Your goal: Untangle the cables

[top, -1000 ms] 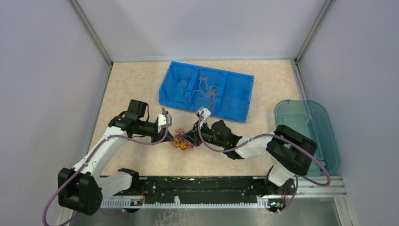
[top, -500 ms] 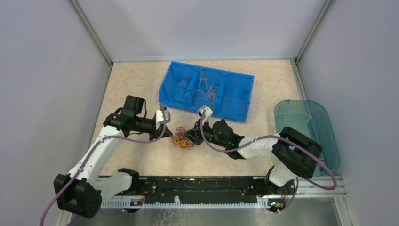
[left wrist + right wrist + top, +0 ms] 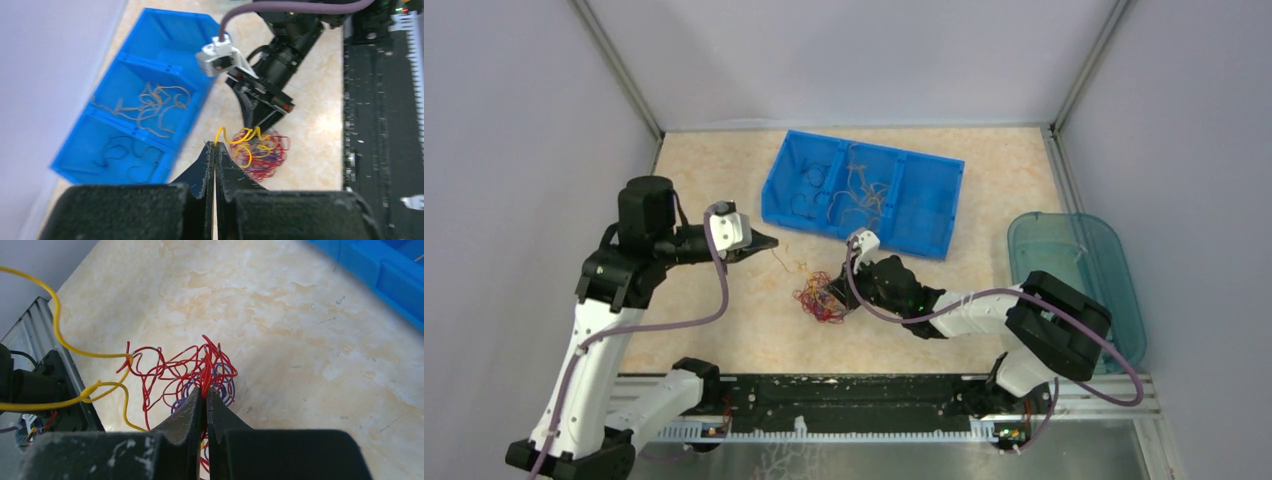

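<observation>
- Shows black rail (image 3: 854,395) along near table edge, both arm bases on it.
- Puts right gripper (image 3: 204,390) low above tabletop, jaws pinched tight on red strands at right side of cable tangle (image 3: 266,156).
- Finds cable tangle on beige table (image 3: 714,180), between the two grippers, just short of blue bin (image 3: 914,243) but apart from it; mixes red, yellow and purple-blue strands.
- Has left gripper (image 3: 214,147) up off table, left of tangle, jaws closed flat on tip of one yellow cable (image 3: 244,134).
- Traces yellow cable from left fingertips in loose loops back into clump; cannot tell where far end sits.
- Places blue bin at far middle of table: tan cables (image 3: 861,195) in middle compartment, dark cables (image 3: 809,182) in left one.
- Sets teal tub (image 3: 1124,320) at right table edge, well apart from tangle.
</observation>
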Robot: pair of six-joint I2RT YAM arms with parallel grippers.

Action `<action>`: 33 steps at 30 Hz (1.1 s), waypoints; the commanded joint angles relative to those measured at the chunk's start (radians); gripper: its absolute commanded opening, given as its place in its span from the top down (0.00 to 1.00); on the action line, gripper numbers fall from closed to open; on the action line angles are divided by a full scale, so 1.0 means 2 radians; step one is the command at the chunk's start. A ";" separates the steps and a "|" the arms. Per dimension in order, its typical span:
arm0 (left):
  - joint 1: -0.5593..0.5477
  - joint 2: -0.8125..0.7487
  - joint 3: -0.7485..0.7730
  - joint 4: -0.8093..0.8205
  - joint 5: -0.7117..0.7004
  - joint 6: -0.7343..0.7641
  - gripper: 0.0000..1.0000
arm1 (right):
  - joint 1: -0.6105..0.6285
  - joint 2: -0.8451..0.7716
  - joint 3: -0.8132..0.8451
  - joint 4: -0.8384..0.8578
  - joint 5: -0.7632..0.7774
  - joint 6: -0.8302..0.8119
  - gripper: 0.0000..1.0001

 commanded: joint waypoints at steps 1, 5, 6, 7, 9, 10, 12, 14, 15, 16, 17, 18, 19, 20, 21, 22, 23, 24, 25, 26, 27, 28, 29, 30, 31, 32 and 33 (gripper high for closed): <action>-0.003 -0.040 0.003 0.113 -0.073 -0.034 1.00 | 0.007 -0.024 0.001 -0.025 0.026 -0.018 0.92; -0.003 -0.073 -0.018 0.270 -0.154 -0.042 1.00 | 0.007 -0.034 -0.005 -0.037 0.031 -0.025 0.81; -0.003 -0.072 -0.014 0.290 -0.164 -0.048 1.00 | 0.007 -0.041 -0.005 -0.040 0.032 -0.027 0.78; -0.003 -0.068 -0.007 0.304 -0.169 -0.055 1.00 | 0.007 -0.050 -0.005 -0.042 0.032 -0.029 0.75; -0.003 -0.058 0.013 0.315 -0.160 -0.087 1.00 | 0.007 -0.079 -0.003 -0.043 0.032 -0.035 0.62; -0.003 -0.051 0.024 0.306 -0.140 -0.096 1.00 | 0.007 -0.095 0.000 -0.043 0.028 -0.042 0.56; -0.003 -0.040 0.042 0.292 -0.102 -0.123 1.00 | 0.007 -0.126 0.009 -0.045 0.018 -0.061 0.44; -0.003 -0.035 0.049 0.289 -0.071 -0.153 1.00 | 0.007 -0.152 0.025 -0.057 0.011 -0.079 0.32; -0.002 -0.032 0.053 0.289 -0.059 -0.165 1.00 | 0.007 -0.164 0.033 -0.062 0.007 -0.090 0.26; -0.003 -0.029 0.058 0.289 -0.052 -0.175 1.00 | 0.007 -0.174 0.043 -0.070 0.002 -0.101 0.22; -0.003 -0.026 0.066 0.289 -0.048 -0.183 1.00 | 0.007 -0.182 0.053 -0.078 -0.004 -0.113 0.18; -0.002 -0.022 0.073 0.287 -0.046 -0.189 1.00 | 0.007 -0.188 0.063 -0.086 -0.010 -0.119 0.12; -0.003 -0.019 0.079 0.284 -0.044 -0.193 1.00 | 0.007 -0.191 0.075 -0.096 -0.018 -0.126 0.09; -0.003 -0.017 0.083 0.281 -0.042 -0.196 1.00 | 0.007 -0.191 0.085 -0.103 -0.029 -0.135 0.08; -0.003 -0.015 0.086 0.280 -0.040 -0.197 1.00 | 0.007 -0.190 0.094 -0.107 -0.042 -0.141 0.07; -0.003 -0.014 0.087 0.280 -0.037 -0.199 1.00 | 0.007 -0.185 0.104 -0.110 -0.052 -0.144 0.05; -0.003 -0.012 0.089 0.282 -0.037 -0.207 1.00 | 0.007 -0.180 0.108 -0.106 -0.062 -0.145 0.04; -0.003 -0.011 0.091 0.284 -0.035 -0.214 1.00 | 0.007 -0.175 0.110 -0.094 -0.074 -0.146 0.04; -0.003 -0.008 0.094 0.284 -0.033 -0.220 1.00 | 0.007 -0.168 0.110 -0.076 -0.084 -0.145 0.03; -0.003 -0.006 0.098 0.284 -0.032 -0.224 1.00 | 0.007 -0.160 0.112 -0.058 -0.095 -0.144 0.03; -0.003 -0.004 0.101 0.284 -0.030 -0.229 1.00 | 0.007 -0.151 0.116 -0.041 -0.105 -0.144 0.03; -0.003 -0.003 0.105 0.284 -0.029 -0.233 1.00 | 0.007 -0.140 0.121 -0.026 -0.115 -0.142 0.03; -0.003 -0.001 0.108 0.284 -0.029 -0.236 1.00 | 0.007 -0.129 0.129 -0.010 -0.122 -0.140 0.03; -0.003 0.001 0.111 0.284 -0.028 -0.239 1.00 | 0.007 -0.117 0.139 0.001 -0.133 -0.139 0.03; -0.003 0.001 0.113 0.284 -0.029 -0.240 1.00 | 0.008 -0.106 0.150 0.009 -0.147 -0.139 0.03; -0.003 0.001 0.116 0.283 -0.028 -0.240 1.00 | 0.008 -0.095 0.162 0.018 -0.159 -0.137 0.03; -0.003 0.002 0.118 0.283 -0.029 -0.240 1.00 | 0.009 -0.080 0.176 0.028 -0.167 -0.135 0.03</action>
